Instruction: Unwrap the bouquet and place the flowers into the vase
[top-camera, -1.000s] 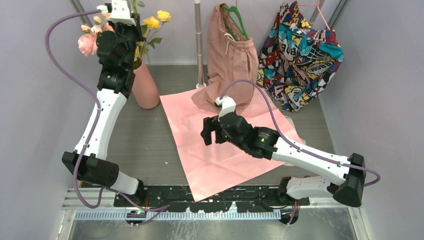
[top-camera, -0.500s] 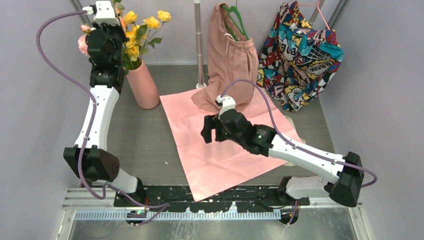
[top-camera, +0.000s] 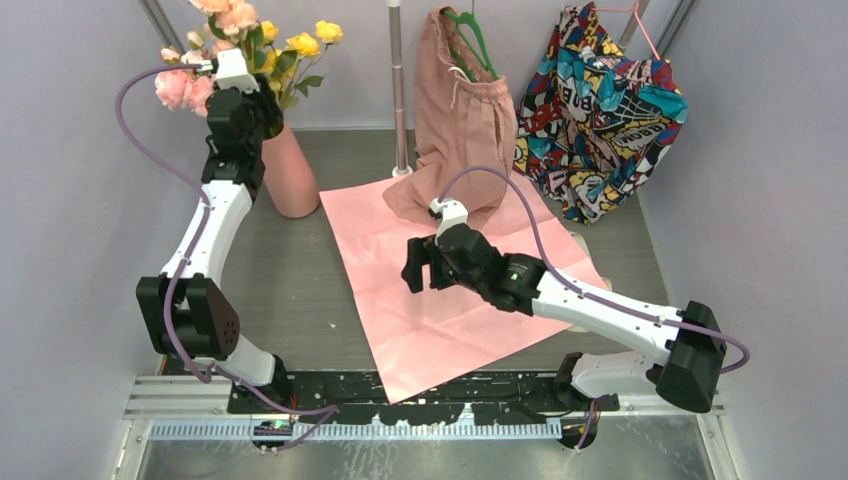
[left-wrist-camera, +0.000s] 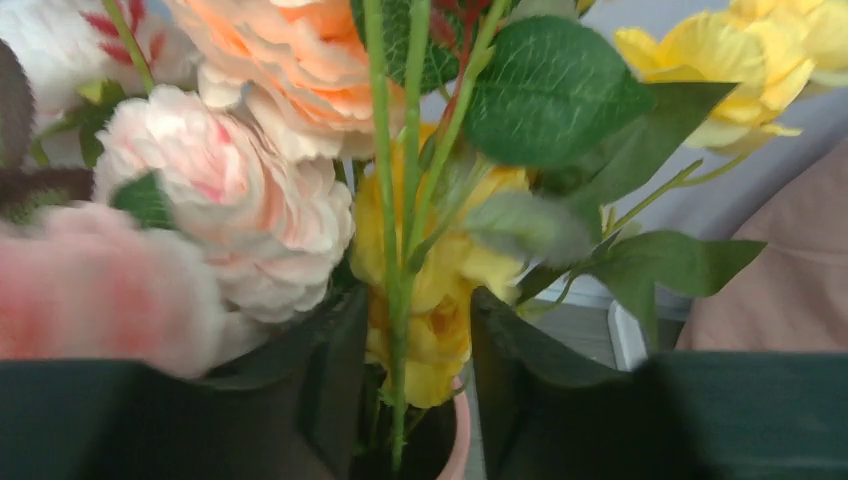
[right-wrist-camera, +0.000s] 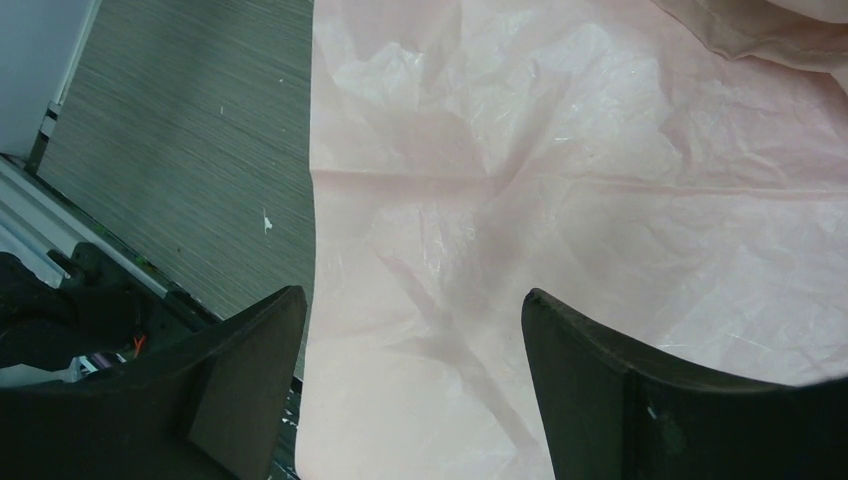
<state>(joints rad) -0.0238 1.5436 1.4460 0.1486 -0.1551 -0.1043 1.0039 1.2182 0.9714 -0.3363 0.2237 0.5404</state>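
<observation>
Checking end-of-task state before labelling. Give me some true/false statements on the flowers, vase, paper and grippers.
1. The flowers stand in the vase. True.
2. The right gripper holds the pink paper. False: it hovers open above the paper, nothing between its fingers.
3. The pink paper lies spread out on the table. True.
4. The vase lies tipped over on the paper. False: it stands upright on bare table, left of the paper.
5. The left gripper is down by the paper. False: it is up at the vase's mouth, stems between its fingers.
</observation>
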